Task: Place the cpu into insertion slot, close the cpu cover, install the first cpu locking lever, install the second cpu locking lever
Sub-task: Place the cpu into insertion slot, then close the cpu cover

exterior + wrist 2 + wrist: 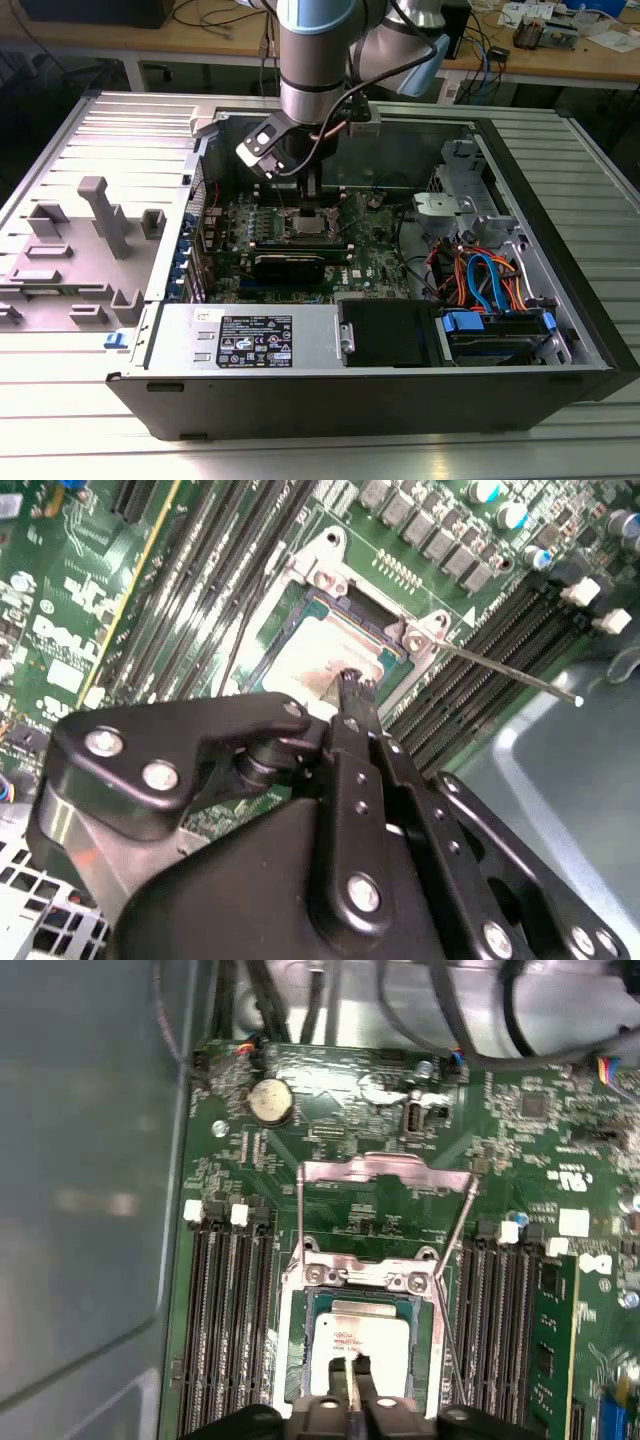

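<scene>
The cpu, a dull silver square, lies flat in the insertion slot on the green board. The cpu cover is swung back and stands open beyond the slot. Two thin locking levers are raised along its sides; one lever juts out free in the second wrist view. My gripper hangs straight over the chip, fingers still closing, tips at or just above its metal top. Nothing is held.
Black memory slots flank the socket closely. A coin battery sits beyond the cover. The grey case wall rises on one side. In the exterior view a power supply, cable bundle and grey fixture surround the board.
</scene>
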`<state>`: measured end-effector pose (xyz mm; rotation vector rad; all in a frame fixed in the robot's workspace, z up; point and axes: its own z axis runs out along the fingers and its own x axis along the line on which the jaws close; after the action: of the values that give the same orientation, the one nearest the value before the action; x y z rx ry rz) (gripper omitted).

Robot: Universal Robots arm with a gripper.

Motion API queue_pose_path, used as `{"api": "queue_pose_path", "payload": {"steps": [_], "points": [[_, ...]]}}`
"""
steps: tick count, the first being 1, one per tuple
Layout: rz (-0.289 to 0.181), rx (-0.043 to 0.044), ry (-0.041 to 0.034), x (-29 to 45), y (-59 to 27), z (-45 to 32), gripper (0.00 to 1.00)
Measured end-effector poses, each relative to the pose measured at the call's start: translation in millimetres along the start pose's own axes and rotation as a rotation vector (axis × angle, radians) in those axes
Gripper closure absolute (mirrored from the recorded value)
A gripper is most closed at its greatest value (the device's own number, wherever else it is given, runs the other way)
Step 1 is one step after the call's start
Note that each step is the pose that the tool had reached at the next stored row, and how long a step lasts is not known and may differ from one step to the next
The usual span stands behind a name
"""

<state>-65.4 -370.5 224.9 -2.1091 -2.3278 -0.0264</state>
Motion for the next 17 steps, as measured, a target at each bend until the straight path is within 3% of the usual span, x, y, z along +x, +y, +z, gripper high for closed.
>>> {"api": "queue_pose_path", "payload": {"steps": [1,17], "points": [[-0.001,0.0029,0.0003,-0.1,1.1,-1.4,0.89],[-0.003,0.003,-0.001,0.0,1.0,-2.0,0.89]]}}
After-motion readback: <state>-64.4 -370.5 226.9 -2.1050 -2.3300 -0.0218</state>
